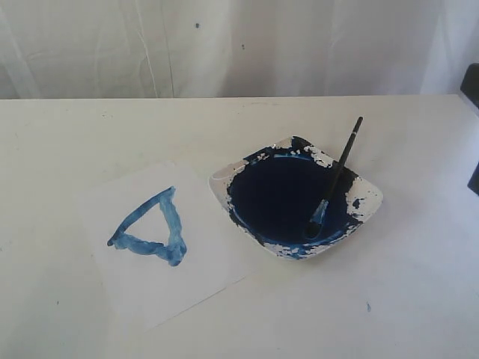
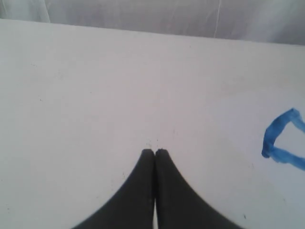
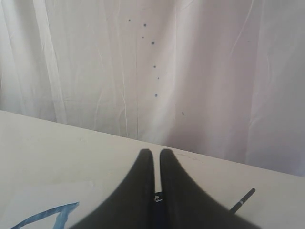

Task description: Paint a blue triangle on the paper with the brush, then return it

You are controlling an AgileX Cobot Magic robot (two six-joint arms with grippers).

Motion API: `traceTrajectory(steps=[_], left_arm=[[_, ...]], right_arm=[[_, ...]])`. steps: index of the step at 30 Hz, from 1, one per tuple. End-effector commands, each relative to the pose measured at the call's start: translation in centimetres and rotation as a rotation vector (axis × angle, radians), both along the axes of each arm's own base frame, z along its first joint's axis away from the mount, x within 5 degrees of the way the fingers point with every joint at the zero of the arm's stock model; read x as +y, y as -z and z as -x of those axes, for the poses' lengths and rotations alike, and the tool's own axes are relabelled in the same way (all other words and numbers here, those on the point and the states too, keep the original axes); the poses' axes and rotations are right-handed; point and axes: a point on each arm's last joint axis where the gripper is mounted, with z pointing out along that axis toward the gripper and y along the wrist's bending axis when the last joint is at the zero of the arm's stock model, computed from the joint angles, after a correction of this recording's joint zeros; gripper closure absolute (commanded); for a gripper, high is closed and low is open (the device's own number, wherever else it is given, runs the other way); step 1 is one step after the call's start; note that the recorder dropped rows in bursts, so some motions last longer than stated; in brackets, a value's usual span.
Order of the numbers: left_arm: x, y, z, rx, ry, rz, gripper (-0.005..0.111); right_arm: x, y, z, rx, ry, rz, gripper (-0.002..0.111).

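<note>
- The left gripper (image 2: 155, 151) hangs over bare table (image 1: 419, 284), angled down toward the surface. Its two black fingers are pressed together and hold nothing.
- In the left wrist view, one corner of the blue triangle (image 2: 279, 143) shows off to the side, well apart from the fingertips.
- The right gripper (image 3: 153, 151) sits more level, facing the white curtain (image 3: 214, 71). Its jaws stand nearly together with only a thin slit between them, and nothing is in it.
- The brush (image 1: 334, 176) lies in the dish (image 1: 368, 196) of dark blue paint, bristles down in the paint and handle leaning over the far rim. Neither gripper touches it.
- The paper (image 1: 202, 224) lies flat just beside the dish and carries the finished triangle (image 1: 174, 228).
- Dark slivers (image 1: 471, 86) show at the right edge of the exterior view, too cut off to identify.
</note>
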Motion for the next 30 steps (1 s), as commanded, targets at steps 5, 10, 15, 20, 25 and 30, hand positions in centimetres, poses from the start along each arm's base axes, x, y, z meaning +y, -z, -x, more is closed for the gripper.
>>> traceTrajectory(steps=[5, 10, 15, 20, 25, 30], left_arm=[[-0.24, 1.58, 0.16, 0.095, 0.067, -0.039, 0.107], [-0.30, 1.69, 0.20, 0.108, 0.079, -0.043, 0.107], [-0.33, 1.71, 0.21, 0.110, 0.079, -0.031, 0.107], [-0.32, 1.63, 0.18, 0.101, 0.078, -0.032, 0.107], [-0.32, 1.46, 0.11, 0.081, 0.077, -0.033, 0.107], [-0.32, 1.46, 0.11, 0.081, 0.077, -0.033, 0.107]], right_arm=[[-0.09, 0.23, -0.16, 0.005, 0.014, 0.010, 0.103], [-0.09, 0.23, -0.16, 0.005, 0.014, 0.010, 0.103], [-0.09, 0.23, -0.16, 0.005, 0.014, 0.010, 0.103], [-0.09, 0.23, -0.16, 0.005, 0.014, 0.010, 0.103], [-0.10, 0.24, -0.17, 0.006, 0.016, 0.010, 0.103], [-0.09, 0.23, -0.16, 0.005, 0.014, 0.010, 0.103]])
